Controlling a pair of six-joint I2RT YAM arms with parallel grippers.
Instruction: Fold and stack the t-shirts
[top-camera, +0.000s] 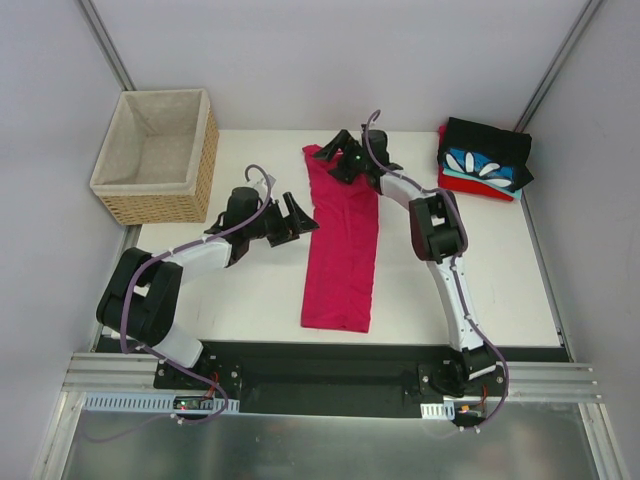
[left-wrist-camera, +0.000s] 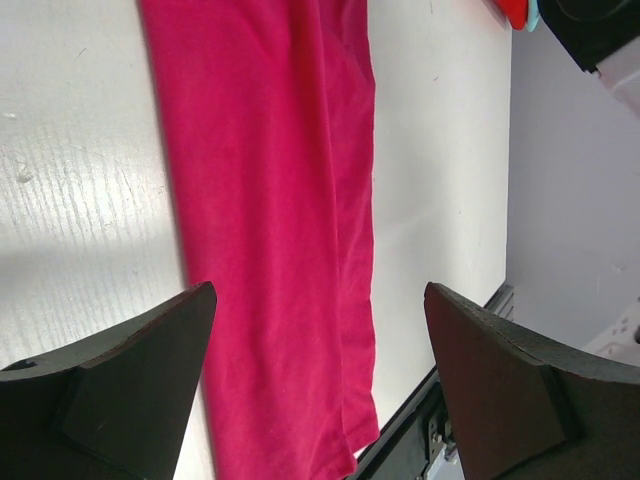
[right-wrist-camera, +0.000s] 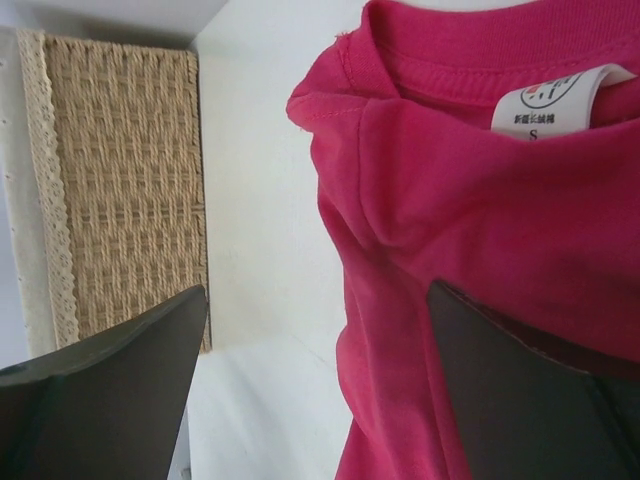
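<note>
Plain magenta-pink short-sleeved t-shirt (top-camera: 340, 250) lies flat on the white worktop (top-camera: 480, 270), folded lengthwise into a long narrow strip. It runs from the middle of the far edge down to near the near edge, collar end at the far edge.

Left tool (top-camera: 298, 215) sits just beside the strip's left side about halfway along. Its fingers (left-wrist-camera: 110, 390) are wide apart and hold nothing - left wrist view shows pink cloth lying flat on the worktop between them.

Right tool (top-camera: 335, 155) is over the collar end. Its fingers (right-wrist-camera: 100, 390) are spread too, not clamped on the cloth - right wrist view shows the collar and a white size label (right-wrist-camera: 560, 100) below, cloth slightly bunched by one finger.

Far right corner has a stack of folded t-shirts: black one (top-camera: 490, 142) with blue and white petal print (top-camera: 480, 167) on top, light-blue one under it, red one (top-camera: 478, 187) at the bottom.

Woven wicker basket with beige lining (top-camera: 160, 208) stands at the far left corner, well apart from the pink shirt.
</note>
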